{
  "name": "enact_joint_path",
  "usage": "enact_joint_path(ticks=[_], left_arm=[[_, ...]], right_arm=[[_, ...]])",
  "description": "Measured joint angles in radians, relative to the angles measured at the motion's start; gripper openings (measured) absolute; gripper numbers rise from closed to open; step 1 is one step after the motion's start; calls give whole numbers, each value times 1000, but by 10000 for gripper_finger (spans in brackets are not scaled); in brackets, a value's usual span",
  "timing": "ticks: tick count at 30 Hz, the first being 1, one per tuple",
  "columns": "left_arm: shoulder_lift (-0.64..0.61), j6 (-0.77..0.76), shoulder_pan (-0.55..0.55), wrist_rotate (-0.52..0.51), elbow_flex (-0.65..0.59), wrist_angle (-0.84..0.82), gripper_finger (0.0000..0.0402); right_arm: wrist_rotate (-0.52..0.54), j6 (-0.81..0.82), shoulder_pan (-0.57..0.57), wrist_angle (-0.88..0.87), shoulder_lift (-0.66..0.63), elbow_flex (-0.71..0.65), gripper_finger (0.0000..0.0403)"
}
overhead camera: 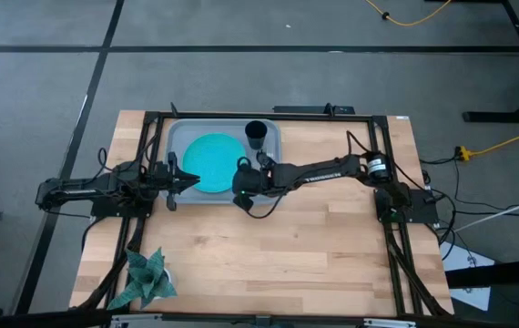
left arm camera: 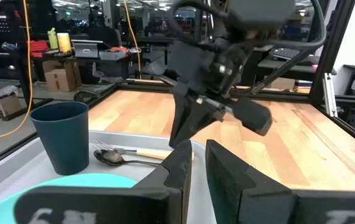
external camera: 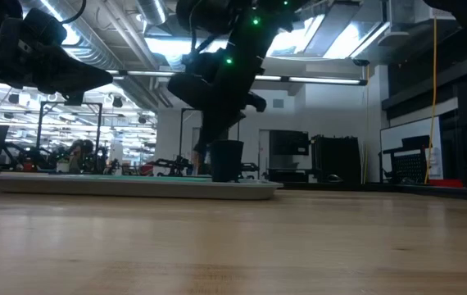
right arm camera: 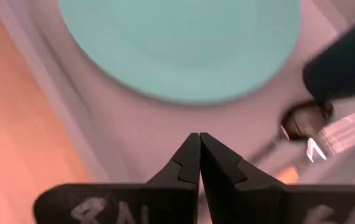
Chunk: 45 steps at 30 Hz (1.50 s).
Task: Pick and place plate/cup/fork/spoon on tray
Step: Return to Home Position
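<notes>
Grey-blue rectangular tray (overhead camera: 179, 135) holds round turquoise plate (overhead camera: 214, 162), dark cup (overhead camera: 256, 135), orange-handled fork (left arm camera: 159, 154) and dark spoon (left arm camera: 110, 157). With loading seemingly done, right gripper (right arm camera: 199, 138) hangs pinched empty and left gripper (overhead camera: 185, 180) is slightly parted.

The tray (overhead camera: 176, 137) sits at the table's (overhead camera: 332, 246) far edge, left of centre. The plate (overhead camera: 212, 162) lies in its left and middle part, and the cup (overhead camera: 256, 135) stands upright in its far right corner. Near the cup lie the spoon (left arm camera: 112, 157) and fork (left arm camera: 149, 153), side by side, the spoon on the plate's side. The left gripper (left arm camera: 195, 149) hangs over the tray's left side, at the plate's edge. The right gripper (right arm camera: 199, 138) is over the tray's near right part. A plant (overhead camera: 146, 281) stands at the table's near left corner.
</notes>
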Motion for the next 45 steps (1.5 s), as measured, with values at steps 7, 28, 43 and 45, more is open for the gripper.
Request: enact_joint_path(ticks=[7, 28, 43, 45], left_arm=[[0, 0, 0, 0, 0, 0, 41], [0, 0, 0, 0, 0, 0, 41], [0, 0, 0, 0, 0, 0, 41], [0, 0, 0, 0, 0, 0, 41]], right_arm=[[4, -98, 3, -191, 0, -20, 16], [-131, -416, 38, 192, -150, -318, 16], [-132, -441, 33, 373, -150, -311, 17], [-132, -439, 33, 372, -150, -311, 17]])
